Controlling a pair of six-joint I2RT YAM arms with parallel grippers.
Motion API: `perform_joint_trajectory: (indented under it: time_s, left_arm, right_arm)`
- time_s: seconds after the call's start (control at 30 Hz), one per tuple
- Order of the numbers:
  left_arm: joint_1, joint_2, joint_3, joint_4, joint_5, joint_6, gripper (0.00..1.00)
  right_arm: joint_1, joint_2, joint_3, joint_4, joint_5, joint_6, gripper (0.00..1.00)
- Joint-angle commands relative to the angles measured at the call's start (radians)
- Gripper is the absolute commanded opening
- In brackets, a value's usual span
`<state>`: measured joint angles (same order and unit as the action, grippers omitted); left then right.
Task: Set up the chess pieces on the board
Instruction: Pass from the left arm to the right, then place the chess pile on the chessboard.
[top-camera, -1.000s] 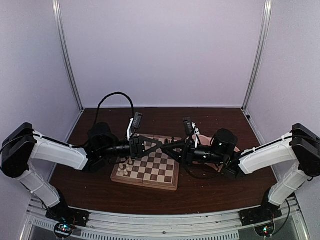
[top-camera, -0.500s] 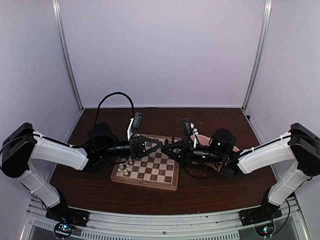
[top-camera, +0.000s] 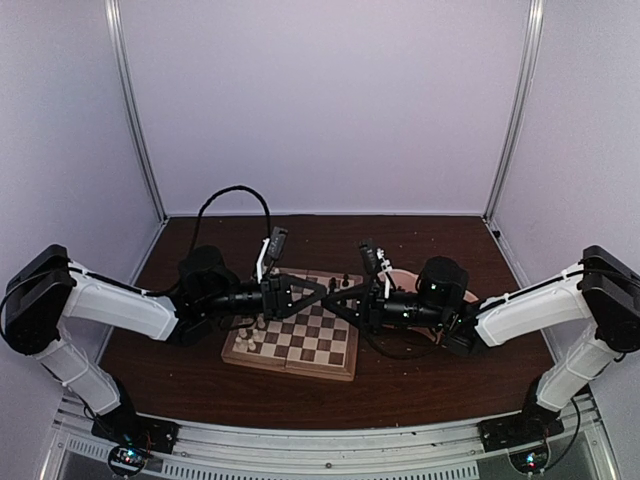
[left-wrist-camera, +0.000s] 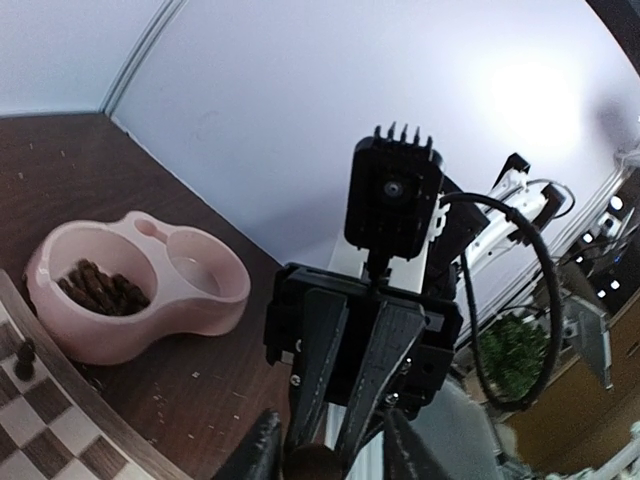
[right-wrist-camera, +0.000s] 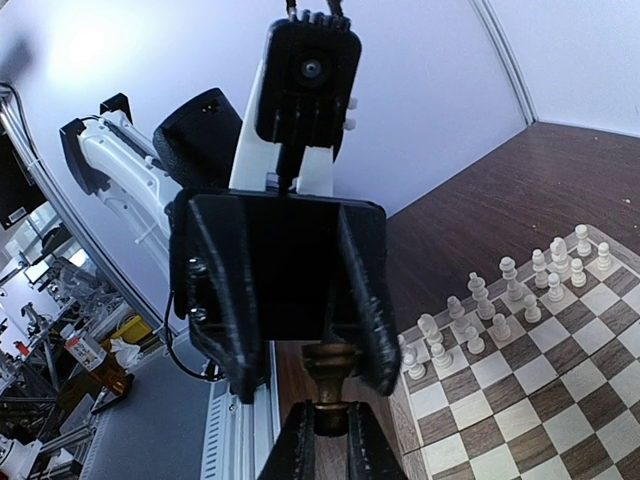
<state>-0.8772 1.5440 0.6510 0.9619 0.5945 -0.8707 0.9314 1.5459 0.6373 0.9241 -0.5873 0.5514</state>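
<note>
Both grippers meet tip to tip above the board. A dark brown chess piece hangs between them. My right gripper is shut on its lower stem. My left gripper faces it, its fingers spread on either side of the piece's top, with a gap on one side. In the left wrist view the same piece sits between my left gripper's parted fingers, pinched by the right gripper's closed fingers. Cream chess pieces stand in rows at the board's left end.
A pink double bowl stands on the table to the right of the board, with several dark pieces in one well. One dark pawn stands on the board's edge near it. Both arms stretch low across the board.
The left gripper's fingers have parted from the dark piece. The right gripper has closed on it. The right arm has edged slightly to the left.
</note>
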Motion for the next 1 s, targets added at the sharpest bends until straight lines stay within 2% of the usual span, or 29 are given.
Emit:
perform_joint_trajectory:
  time_s: [0.0, 0.13, 0.33, 0.4, 0.53, 0.73, 0.97]
  left_arm:
    - [0.005, -0.055, 0.001, -0.040, -0.053, 0.067, 0.49]
    - [0.073, -0.163, -0.031, -0.167, -0.122, 0.102, 0.63]
    - [0.104, -0.355, 0.001, -0.618, -0.413, 0.292, 0.67]
    - [0.104, -0.385, 0.019, -0.712, -0.492, 0.340, 0.68]
    - [0.104, -0.425, 0.025, -0.777, -0.560, 0.402, 0.68]
    - [0.104, -0.440, 0.025, -0.800, -0.564, 0.452, 0.68]
    - [0.104, -0.431, 0.040, -0.836, -0.579, 0.468, 0.67]
  right_arm:
    - [-0.002, -0.049, 0.041, -0.109, 0.028, -0.063, 0.01]
    - [-0.002, -0.060, 0.112, -0.340, 0.098, -0.128, 0.00]
    - [0.000, 0.011, 0.353, -0.849, 0.171, -0.264, 0.00]
    - [0.002, 0.041, 0.425, -1.006, 0.194, -0.294, 0.00]
    - [0.005, 0.104, 0.564, -1.242, 0.248, -0.357, 0.00]
    - [0.036, 0.217, 0.761, -1.579, 0.330, -0.451, 0.01]
    - [0.088, 0.335, 0.917, -1.850, 0.510, -0.512, 0.03]
